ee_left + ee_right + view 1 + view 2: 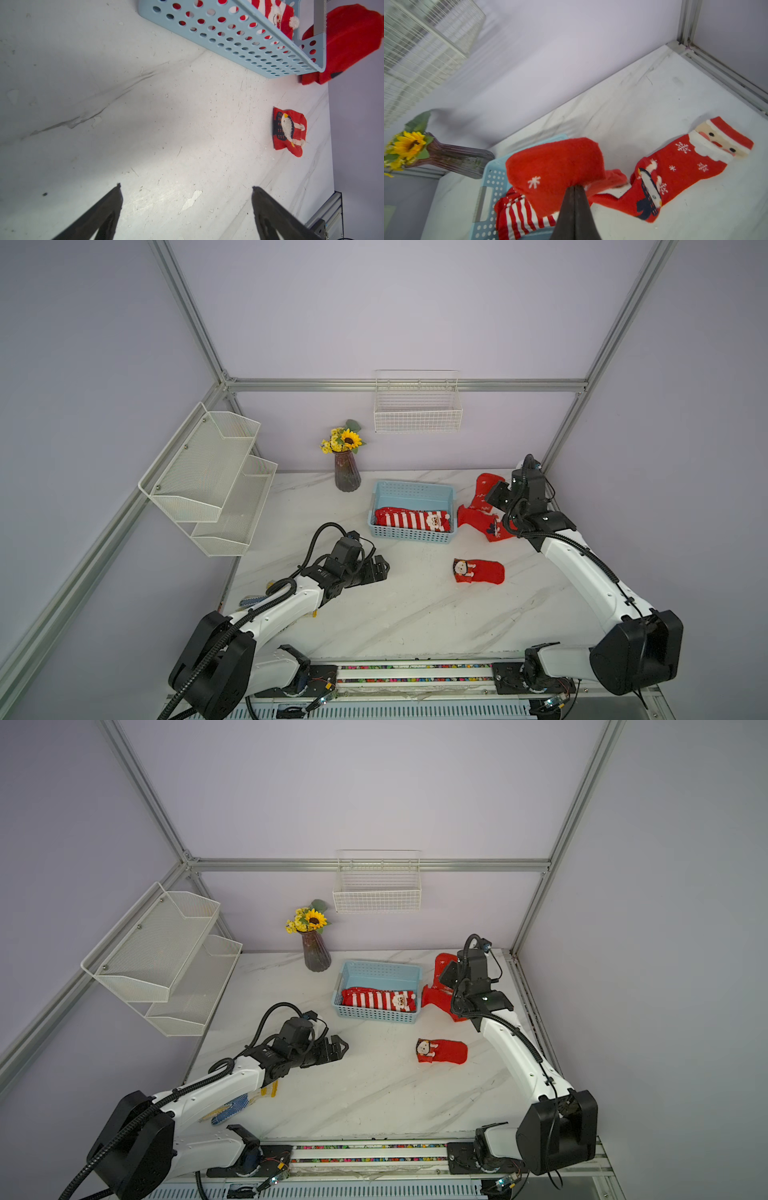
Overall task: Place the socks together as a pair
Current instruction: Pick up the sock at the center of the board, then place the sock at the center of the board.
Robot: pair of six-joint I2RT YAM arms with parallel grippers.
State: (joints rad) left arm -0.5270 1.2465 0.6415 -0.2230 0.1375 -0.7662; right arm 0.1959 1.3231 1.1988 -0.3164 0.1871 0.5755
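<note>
**Left end effector** (379,568): the jaws are spread wide with nothing between them, hovering over the white marble-pattern tabletop (395,614). A white glove with blue dots (232,1106) lies behind it, under the left arm, and is not a sock. The small folded red sock with a white plush penguin figure (478,571) lies ahead of this end effector and off to its right, well apart. Its long axis runs across the tabletop, figure end nearer.

**Between the end effectors:** a light-blue perforated plastic basket (411,533) holds red-and-white striped Santa socks (411,520) along its near wall.

**Right end effector** (574,188): the jaws are closed on a fleecy red sock bearing a white snowflake (554,162), lifted near the basket's end wall. Whether its trailing end clears the tabletop cannot be told.

Two loose socks lie just beyond the fingertips, touching each other:
- a red sock with a penguin and a dark building (648,193);
- a red snowflake sock with a Santa-face cuff (691,158), whose long axis runs along the back wall toward the right side wall, cuff farthest.

**Judgement:** the held sock's cuff is hidden, so its mate is unconfirmed, though the snowflakes suggest one of these two. The right arm is far nearer. The coming move probably needs the held sock laid parallel to that axis.
</note>
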